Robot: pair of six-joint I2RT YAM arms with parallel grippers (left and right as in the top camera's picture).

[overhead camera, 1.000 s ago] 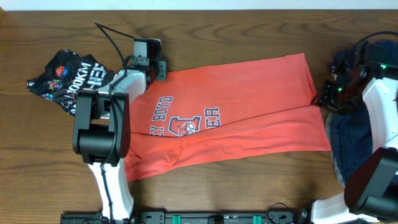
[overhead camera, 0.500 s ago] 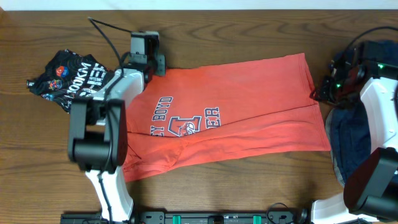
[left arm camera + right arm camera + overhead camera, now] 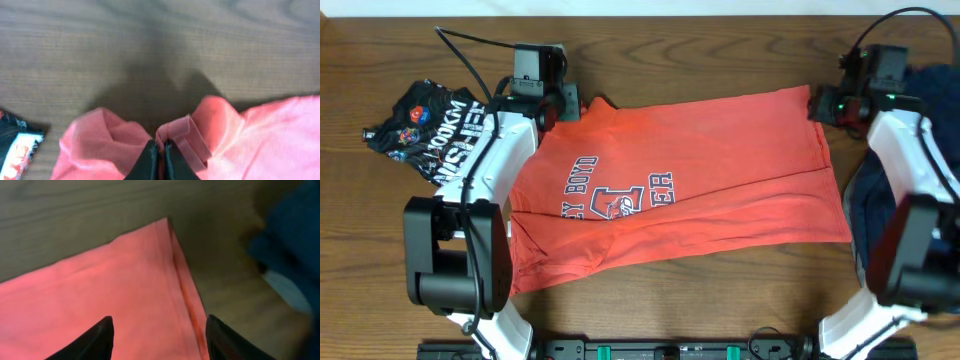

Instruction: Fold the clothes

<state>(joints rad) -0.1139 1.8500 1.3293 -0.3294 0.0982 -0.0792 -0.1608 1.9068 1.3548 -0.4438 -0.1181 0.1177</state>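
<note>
The coral-red T-shirt lies folded lengthwise across the table, lettering up. My left gripper is shut on its collar edge at the far left corner; the left wrist view shows the pinched fabric between my closed fingers. My right gripper is open above the shirt's far right hem corner, fingers spread over the cloth. A black printed shirt lies crumpled at the left. Navy shirts are piled at the right.
The wooden table shows bare in front of the red shirt and along the far edge. The navy pile lies just right of the red shirt's hem corner. Cables run behind both arms.
My left gripper has lifted the collar corner. My right gripper has moved up and left from beside the navy pile to over the shirt's far right corner.
</note>
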